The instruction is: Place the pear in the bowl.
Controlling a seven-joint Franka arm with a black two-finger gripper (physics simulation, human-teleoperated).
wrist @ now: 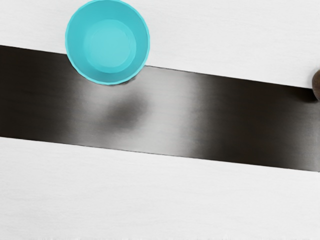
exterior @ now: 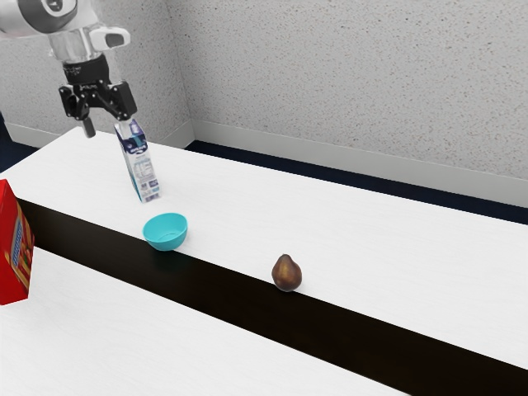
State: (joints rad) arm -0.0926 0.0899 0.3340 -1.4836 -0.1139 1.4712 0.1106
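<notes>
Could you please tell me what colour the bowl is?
The bowl is turquoise, best seen in the wrist view.

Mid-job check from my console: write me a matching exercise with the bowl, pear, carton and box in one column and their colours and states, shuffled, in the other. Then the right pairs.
Things:
1. Bowl
2. Pear
3. Carton
4. Box

Colours and states:
A. White with blue markings, standing upright
B. Red, cut off by the exterior view's left edge
C. Turquoise, empty
D. Brown, lying outside any container

Right pairs: 1-C, 2-D, 3-A, 4-B
</notes>
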